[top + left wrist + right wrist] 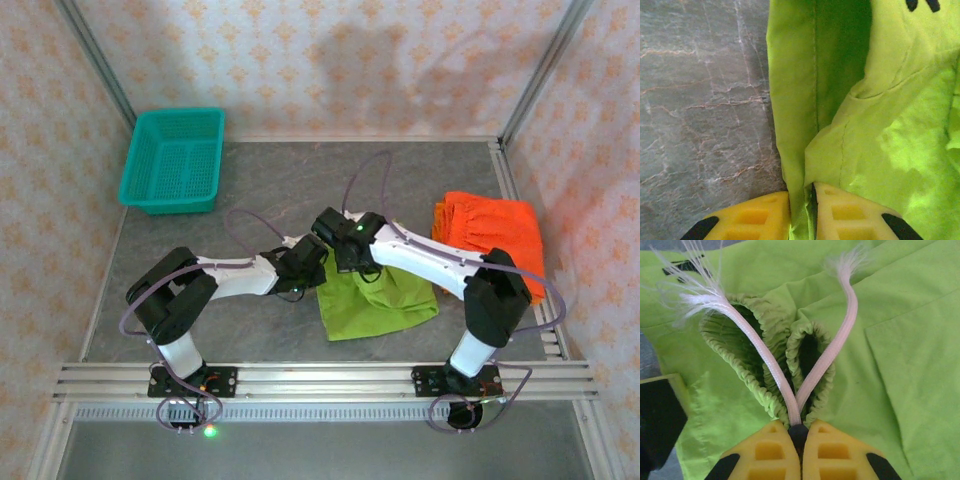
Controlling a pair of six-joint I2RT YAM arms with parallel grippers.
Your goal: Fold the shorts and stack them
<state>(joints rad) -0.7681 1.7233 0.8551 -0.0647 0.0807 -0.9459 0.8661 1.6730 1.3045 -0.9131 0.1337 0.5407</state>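
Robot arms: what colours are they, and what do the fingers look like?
The left arm and right arm are white tubes with chunky black joints. Thin greyish-purple cables loop over them, and a tiny green light glows on the right one. The fingers are bright yellow blocks with square dents and black patches.

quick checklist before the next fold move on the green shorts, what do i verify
1. Left gripper pinching the green shorts' edge: ok.
2. Right gripper shut on the drawstring at the waistband: ok.
3. Shorts lying flat between the grips: not ok, bunched.
4. Orange shorts apart from the green pair: cannot tell, the right arm covers the gap.
5. Basket out of the way: ok, far left corner.
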